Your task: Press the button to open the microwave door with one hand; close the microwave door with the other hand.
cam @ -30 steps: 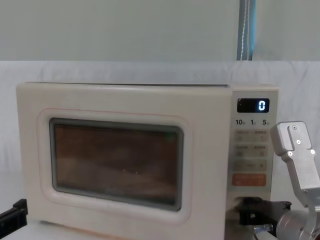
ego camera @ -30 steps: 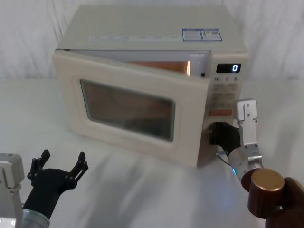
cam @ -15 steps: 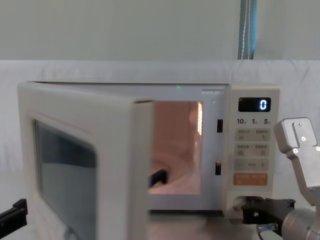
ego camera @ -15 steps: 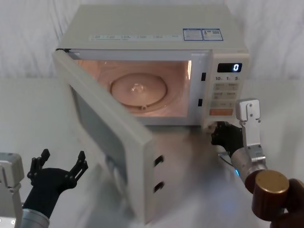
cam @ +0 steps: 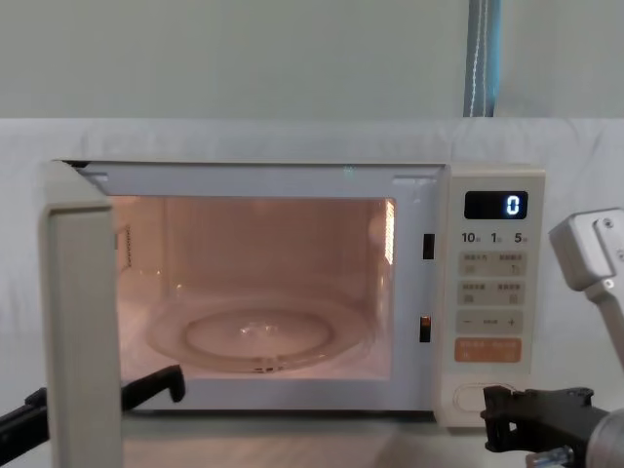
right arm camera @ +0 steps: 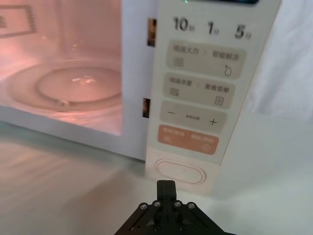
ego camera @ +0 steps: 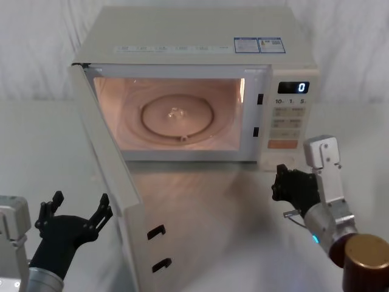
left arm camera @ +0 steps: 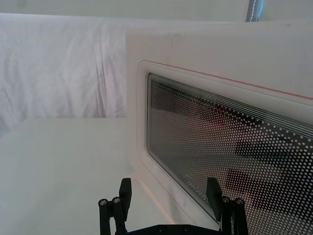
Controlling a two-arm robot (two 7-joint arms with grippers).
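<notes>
White-draped tabletop: I log one cream microwave [ego camera: 200, 42] at centre-back, its microwave door [ego camera: 118, 201] swung fully out to my left on its hinge, lit cavity and glass turntable [ego camera: 176, 118] exposed, display reading 0. Right gripper [right arm camera: 166, 188], fingers pressed together and holding nothing, sits just short of the button [right arm camera: 179, 172], not touching. Left gripper [ego camera: 76, 213], fingers spread wide and empty, hovers just beside the door's outer face.

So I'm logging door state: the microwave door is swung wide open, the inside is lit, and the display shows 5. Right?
Not quite. In the chest view the display on the microwave reads 0, not 5. The rest holds: the microwave door is swung wide open and the inside is lit.
</notes>
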